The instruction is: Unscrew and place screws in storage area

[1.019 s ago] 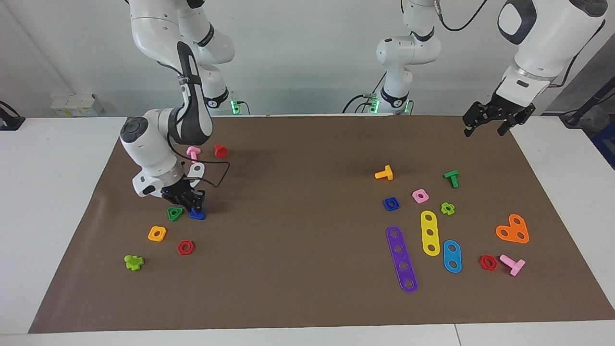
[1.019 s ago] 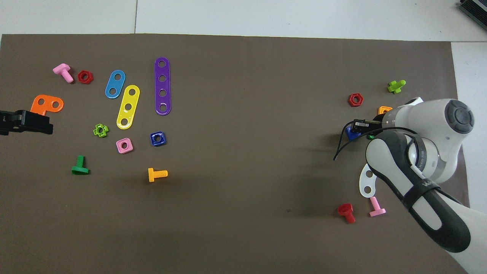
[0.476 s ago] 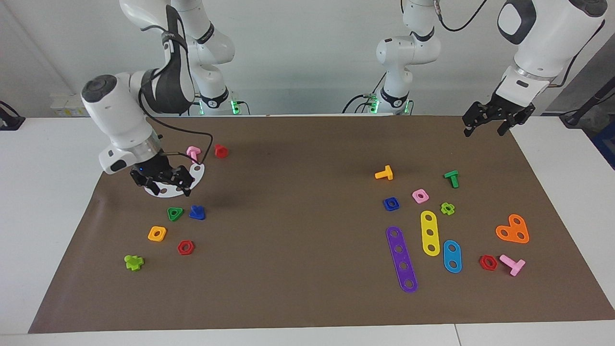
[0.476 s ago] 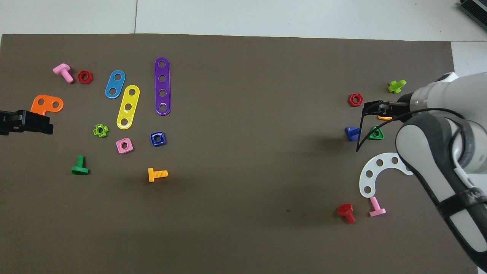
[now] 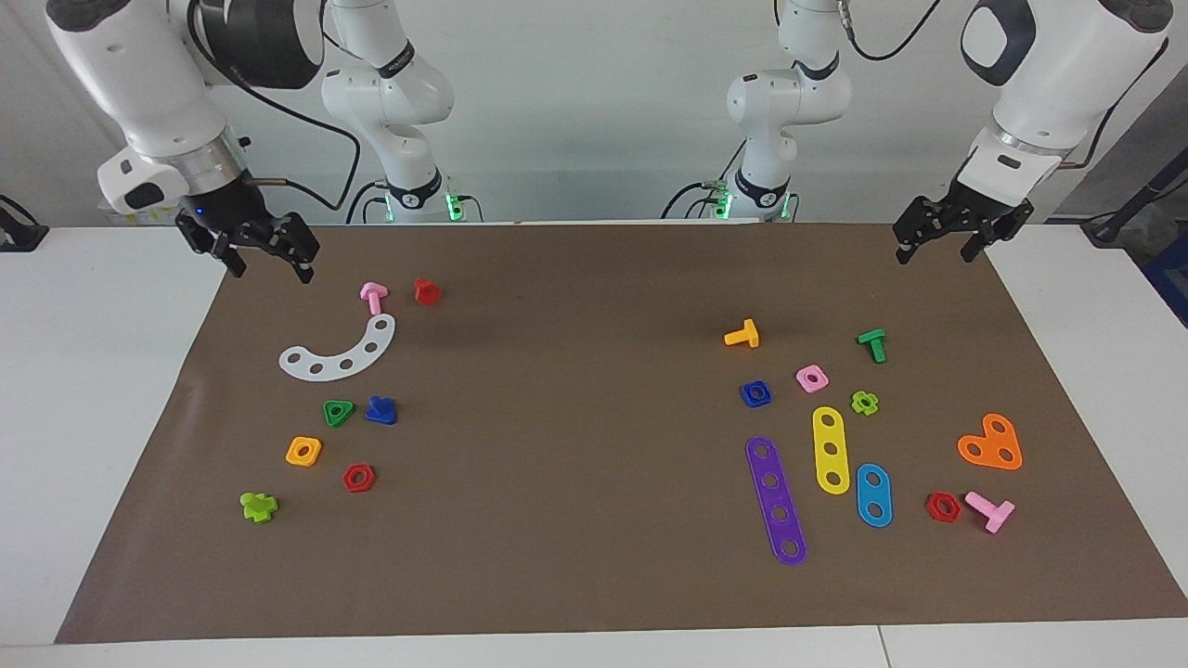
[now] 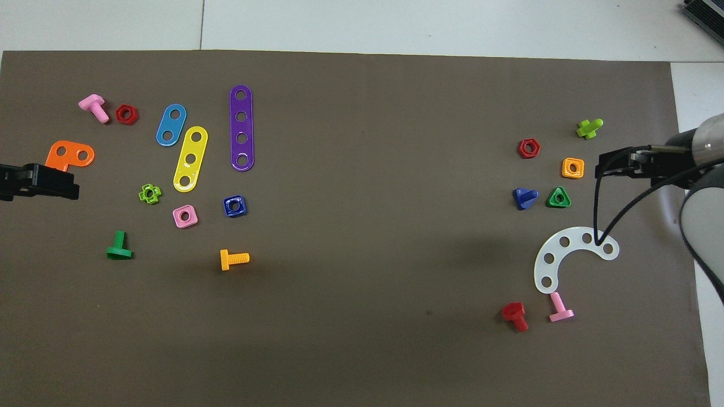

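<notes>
The blue screw (image 5: 380,410) lies free on the brown mat beside the green triangular nut (image 5: 338,412); it also shows in the overhead view (image 6: 524,198). Around it, the storage area (image 5: 278,408) holds the white curved strip (image 5: 339,353), the orange square nut (image 5: 303,451) and the red hexagonal nut (image 5: 358,478). My right gripper (image 5: 269,264) is open and empty. It is raised over the mat's corner at the right arm's end, well clear of the screw. My left gripper (image 5: 937,249) is open and empty, waiting over the mat's corner at the left arm's end.
A pink bolt (image 5: 373,297) and a red bolt (image 5: 426,291) lie nearer to the robots than the white strip. A lime cross piece (image 5: 259,506) lies farther out. Purple (image 5: 776,501), yellow (image 5: 831,450) and blue strips, nuts and bolts lie toward the left arm's end.
My right gripper was down on the blue screw. It has let go, risen and drawn back toward the right arm's end. The screw stays beside the green nut. The left arm has not moved.
</notes>
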### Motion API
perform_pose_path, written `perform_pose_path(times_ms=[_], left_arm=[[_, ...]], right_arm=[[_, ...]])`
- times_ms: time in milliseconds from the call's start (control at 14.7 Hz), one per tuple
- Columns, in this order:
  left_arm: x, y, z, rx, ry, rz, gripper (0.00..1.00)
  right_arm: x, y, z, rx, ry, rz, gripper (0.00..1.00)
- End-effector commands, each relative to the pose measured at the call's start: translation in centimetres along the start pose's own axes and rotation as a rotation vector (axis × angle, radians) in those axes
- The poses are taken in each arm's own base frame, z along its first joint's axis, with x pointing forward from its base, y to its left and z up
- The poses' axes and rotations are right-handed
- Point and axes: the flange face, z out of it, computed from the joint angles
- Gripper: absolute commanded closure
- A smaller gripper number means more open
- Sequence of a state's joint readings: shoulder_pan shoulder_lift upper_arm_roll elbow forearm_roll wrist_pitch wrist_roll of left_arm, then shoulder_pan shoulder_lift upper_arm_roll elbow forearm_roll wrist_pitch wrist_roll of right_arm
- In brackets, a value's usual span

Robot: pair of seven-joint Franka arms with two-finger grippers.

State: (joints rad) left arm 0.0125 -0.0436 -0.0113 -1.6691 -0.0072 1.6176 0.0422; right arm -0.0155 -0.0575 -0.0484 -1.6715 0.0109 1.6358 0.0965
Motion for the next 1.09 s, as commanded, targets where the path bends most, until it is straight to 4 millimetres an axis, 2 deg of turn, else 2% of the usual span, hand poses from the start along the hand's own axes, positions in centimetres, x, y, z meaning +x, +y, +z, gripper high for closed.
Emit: perform_pose_path(times_ms=[0,408,476,680,1019], left_arm=[[-0.8,-0.2,-0.2,-0.003,0.005,0.009,0.00],[-0.8,-0.2,-0.2,-0.003,0.005,0.009,0.00],[-0.8,-0.2,-0.2,-0.003,0.005,0.009,0.00],[-0.8,-0.2,-0.2,-0.003,0.005,0.009,0.00],[-0.8,-0.2,-0.2,-0.003,0.005,0.009,0.00]], right_arm=[[-1.0,0.2,-1.2,-0.020,0.003,0.016,0.00],[-1.3,-0.5,-1.1,-0.032,-0.039,-0.023,0.00],[-1.0,-0.4,-1.6,-0.041,-0.044,-0.023,0.00],[0.4,-1.7,-1.6,-0.056,-0.042,-0.033,0.00],[0.0,-3.5,-1.2,-0.047,-0.032,-0.049,0.00]])
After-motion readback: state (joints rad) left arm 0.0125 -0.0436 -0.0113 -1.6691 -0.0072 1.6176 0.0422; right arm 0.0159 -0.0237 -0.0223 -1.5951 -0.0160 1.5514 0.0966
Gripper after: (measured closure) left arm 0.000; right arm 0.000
